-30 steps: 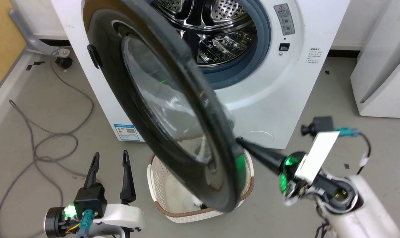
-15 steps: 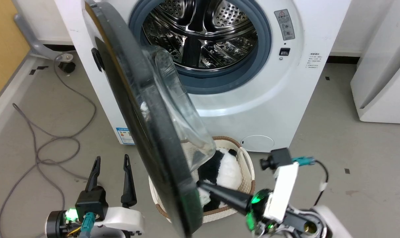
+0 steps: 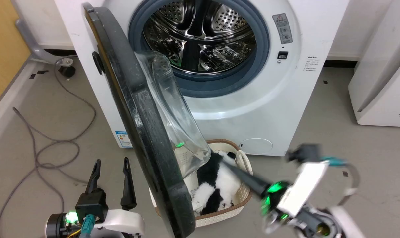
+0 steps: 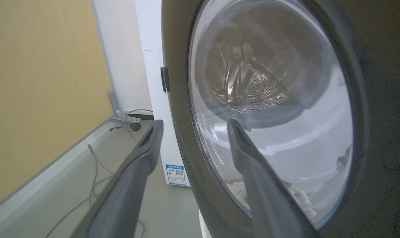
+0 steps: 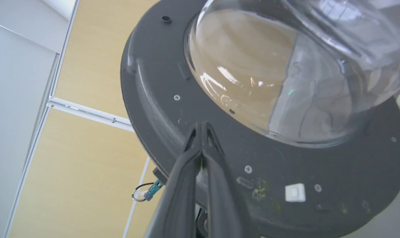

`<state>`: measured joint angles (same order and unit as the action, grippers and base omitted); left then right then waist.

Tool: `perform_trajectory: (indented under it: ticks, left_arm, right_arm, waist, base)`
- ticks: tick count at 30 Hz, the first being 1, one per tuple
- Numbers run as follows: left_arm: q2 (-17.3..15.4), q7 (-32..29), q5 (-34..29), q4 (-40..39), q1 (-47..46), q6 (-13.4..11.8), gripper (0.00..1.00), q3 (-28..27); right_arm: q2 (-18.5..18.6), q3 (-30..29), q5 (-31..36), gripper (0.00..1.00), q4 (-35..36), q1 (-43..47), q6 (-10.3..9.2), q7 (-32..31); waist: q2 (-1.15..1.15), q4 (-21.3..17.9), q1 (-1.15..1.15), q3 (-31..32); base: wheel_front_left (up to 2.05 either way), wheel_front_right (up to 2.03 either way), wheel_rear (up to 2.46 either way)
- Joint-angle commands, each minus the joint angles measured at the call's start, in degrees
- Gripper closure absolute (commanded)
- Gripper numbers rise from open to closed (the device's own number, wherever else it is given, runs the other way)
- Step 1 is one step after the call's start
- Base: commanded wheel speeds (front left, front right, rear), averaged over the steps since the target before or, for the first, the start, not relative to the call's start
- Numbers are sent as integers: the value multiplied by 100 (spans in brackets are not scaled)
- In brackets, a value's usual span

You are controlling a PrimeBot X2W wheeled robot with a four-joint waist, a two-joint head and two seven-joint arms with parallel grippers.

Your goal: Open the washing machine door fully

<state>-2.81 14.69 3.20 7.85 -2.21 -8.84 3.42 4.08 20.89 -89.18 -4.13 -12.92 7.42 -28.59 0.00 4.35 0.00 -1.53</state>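
Note:
The white washing machine (image 3: 279, 109) stands with its steel drum (image 3: 200, 36) exposed. Its black door (image 3: 137, 115) hangs swung out to the left, nearly edge-on in the head view, with the glass bowl (image 3: 173, 115) bulging right. My right gripper (image 3: 223, 158) is shut and empty, its tips at the bowl's lower edge. In the right wrist view that right gripper (image 5: 201, 125) points at the door's dark grey inner rim (image 5: 319, 172) just below the bowl (image 5: 286, 72). My left gripper (image 3: 111, 162) stands open at lower left. The left gripper (image 4: 196, 122) faces the door's outer face (image 4: 378, 99).
A woven basket (image 3: 243, 201) holding a black-and-white plush toy (image 3: 216, 185) sits on the floor under the door. Grey cables (image 3: 54, 142) loop at left by a wooden wall (image 3: 1, 49). Another white appliance (image 3: 381, 66) stands at right.
The door has swung further open to the left, uncovering the drum and basket. My right gripper followed its inner side, then drew back right. The left gripper has stayed put.

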Motion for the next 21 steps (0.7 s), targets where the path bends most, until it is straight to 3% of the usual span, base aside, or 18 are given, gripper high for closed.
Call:
perform_trajectory:
  ticks: [1, 5, 9, 17, 21]
  left_arm:
    - [-7, 30, 15, 17, 97, 22, 0, 1]
    - [-7, 30, 24, 22, 119, 20, 0, -4]
    - [-7, 30, 29, 9, 151, 12, 0, -22]
    - [-7, 30, 40, -49, 256, -20, 0, -122]
    - [-7, 30, 42, -81, 335, -36, 0, -193]
  right_arm:
    - [75, -124, 249, 100, 189, 42, 7, 313]
    - [76, -451, 268, 100, 452, 124, 7, 829]
    - [306, -839, 729, 100, 804, 123, 7, 1620]
    - [1279, -643, 2849, 100, 926, 248, 7, 3742]
    - [1664, -591, 4120, 100, 588, 298, 7, 4282]
  waist:
    - [0, -24, 0, 27]
    - [0, -63, 0, 78]
    - [0, -114, 0, 137]
    - [0, -251, 0, 208]
    - [0, -353, 0, 221]
  base:
    - [0, 0, 0]
    - [0, 0, 0]
    - [0, 0, 0]
    - [0, 0, 0]
    - [0, 0, 0]
